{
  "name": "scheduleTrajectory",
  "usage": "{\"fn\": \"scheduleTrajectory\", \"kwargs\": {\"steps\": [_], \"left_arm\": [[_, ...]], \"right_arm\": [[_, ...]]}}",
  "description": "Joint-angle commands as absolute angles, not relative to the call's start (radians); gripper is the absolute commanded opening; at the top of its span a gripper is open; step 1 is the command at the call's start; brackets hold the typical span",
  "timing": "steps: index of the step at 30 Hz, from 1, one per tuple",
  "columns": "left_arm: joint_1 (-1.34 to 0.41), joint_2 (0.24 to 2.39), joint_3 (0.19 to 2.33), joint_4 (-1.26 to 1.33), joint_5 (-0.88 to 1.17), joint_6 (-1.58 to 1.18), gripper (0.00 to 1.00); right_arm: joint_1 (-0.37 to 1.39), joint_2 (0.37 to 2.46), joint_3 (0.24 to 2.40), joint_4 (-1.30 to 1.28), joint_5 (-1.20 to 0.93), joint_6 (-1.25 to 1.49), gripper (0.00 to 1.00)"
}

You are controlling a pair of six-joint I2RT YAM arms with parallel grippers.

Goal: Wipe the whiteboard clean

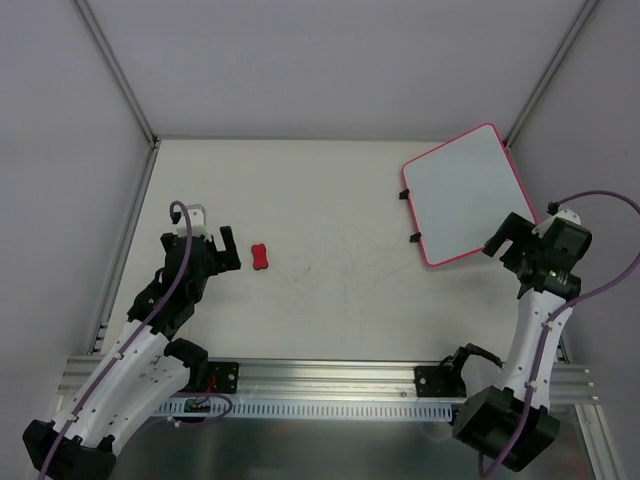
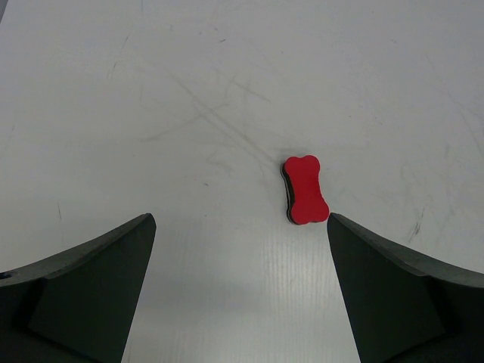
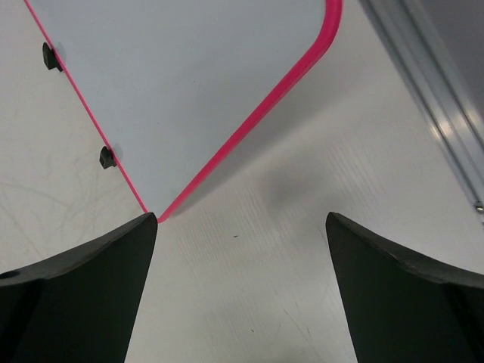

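- Currently the left arm rises from its base at the near left and bends forward over the left part of the table (image 1: 330, 200), its wrist angled toward the middle.
- Its left tool (image 1: 215, 235) stands wide apart and holds nothing; the wrist view shows only bare table between the left tool's (image 2: 240, 227) two dark fingers.
- A small red bone-shaped eraser (image 1: 261, 257) lies flat on the table just beyond that tool, apart from it; in the wrist view the eraser (image 2: 305, 190) sits close ahead of one fingertip.
- The right arm stretches up the right side, elbow near the rail, wrist tipped down at the whiteboard's near edge.
- The right tool (image 1: 525, 228) is spread wide and grips nothing, as its wrist view (image 3: 242, 223) confirms.
- The whiteboard (image 1: 465, 195) lies flat at the far right of the table, turned at an angle, two black clips (image 1: 403, 193) on its left edge.
- Seen from the right wrist, the whiteboard's (image 3: 197, 83) near corner meets one fingertip; whether they touch I cannot tell.
- Its surface looks blank.
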State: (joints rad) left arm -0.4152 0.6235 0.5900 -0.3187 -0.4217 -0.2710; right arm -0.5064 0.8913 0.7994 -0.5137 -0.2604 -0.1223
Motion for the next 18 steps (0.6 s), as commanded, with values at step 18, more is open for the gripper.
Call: {"fn": "scheduleTrajectory", "kwargs": {"steps": [18], "left_arm": [[-0.410,0.657,1.109,-0.342,-0.379,-0.097,0.99]], "right_arm": [[-0.094,0.802,1.592,-0.673,0.170,-0.189,0.99]]}}
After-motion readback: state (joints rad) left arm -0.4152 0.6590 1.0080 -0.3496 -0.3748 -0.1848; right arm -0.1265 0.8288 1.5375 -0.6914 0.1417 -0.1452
